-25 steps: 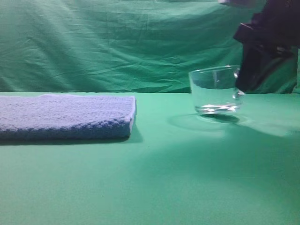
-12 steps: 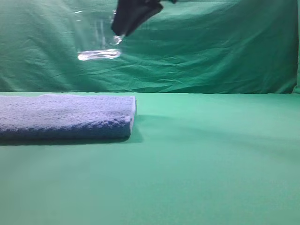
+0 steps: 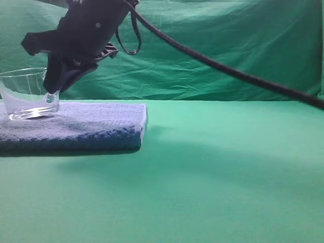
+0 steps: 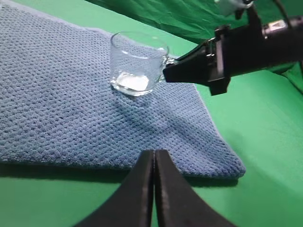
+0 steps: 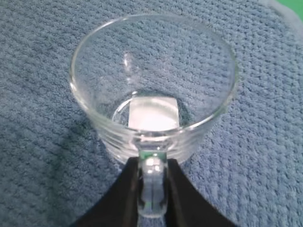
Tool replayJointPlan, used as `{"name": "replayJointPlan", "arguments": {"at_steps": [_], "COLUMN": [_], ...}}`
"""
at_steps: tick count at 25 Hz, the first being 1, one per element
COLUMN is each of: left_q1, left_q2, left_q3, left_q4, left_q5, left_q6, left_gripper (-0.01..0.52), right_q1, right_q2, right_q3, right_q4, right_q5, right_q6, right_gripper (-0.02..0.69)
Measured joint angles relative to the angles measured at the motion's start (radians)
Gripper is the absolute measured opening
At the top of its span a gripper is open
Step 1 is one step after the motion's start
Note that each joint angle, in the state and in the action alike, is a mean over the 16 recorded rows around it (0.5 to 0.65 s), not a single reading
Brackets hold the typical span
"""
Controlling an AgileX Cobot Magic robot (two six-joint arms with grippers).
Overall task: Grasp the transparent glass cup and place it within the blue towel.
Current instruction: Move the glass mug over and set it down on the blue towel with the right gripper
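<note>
Exterior high view is showing the blue towel [image 3: 71, 124] lying at the left of the green tabletop [image 3: 228, 172], a thick folded pad of nubby terry cloth, its woven bumps reading clearly in the left wrist view [image 4: 71, 118]. Green cloth [image 3: 212, 50], creased and draped, is hanging as the backdrop behind. The right gripper [image 3: 50, 90], black and angular with a dark cable [image 3: 228, 71] trailing off to the right, is reaching across to the left side. The transparent glass cup [image 3: 28, 93] is standing upright on the towel's top, near its far left part; half a second ago it was hanging in the air above the towel, and a second ago it was sitting on the tabletop at the right. It is a short, wide, clear mug with straight walls, a thick bright base and a small loop handle [image 5: 152, 182]. In the right wrist view the right gripper's two dark fingers [image 5: 128, 189] are flanking that handle closely on both sides, gripping it. The left gripper [image 4: 154, 156] is hovering near the towel's near edge with its fingertips pressed together, holding nothing.
</note>
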Motion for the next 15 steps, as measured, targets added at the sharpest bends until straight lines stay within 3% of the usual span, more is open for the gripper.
{"name": "replayJointPlan", "arguments": {"at_steps": [9,12,15], "left_q1": [0.0,0.0,0.0], "left_q2": [0.0,0.0,0.0], "left_q3": [0.0,0.0,0.0], "left_q4": [0.0,0.0,0.0], "left_q5": [0.0,0.0,0.0], "left_q6": [0.0,0.0,0.0], "left_gripper": [0.0,0.0,0.0], "right_q1": [0.003,-0.002,-0.011], "right_q2": [-0.011,-0.064,-0.135], "right_q3": [-0.03,-0.031,-0.032], "right_q4": [0.001,-0.004,-0.01], "right_q5": [0.035,0.088,0.16], "right_q6": [0.036,0.08,0.129], "right_gripper": [0.367,0.369,0.316]}}
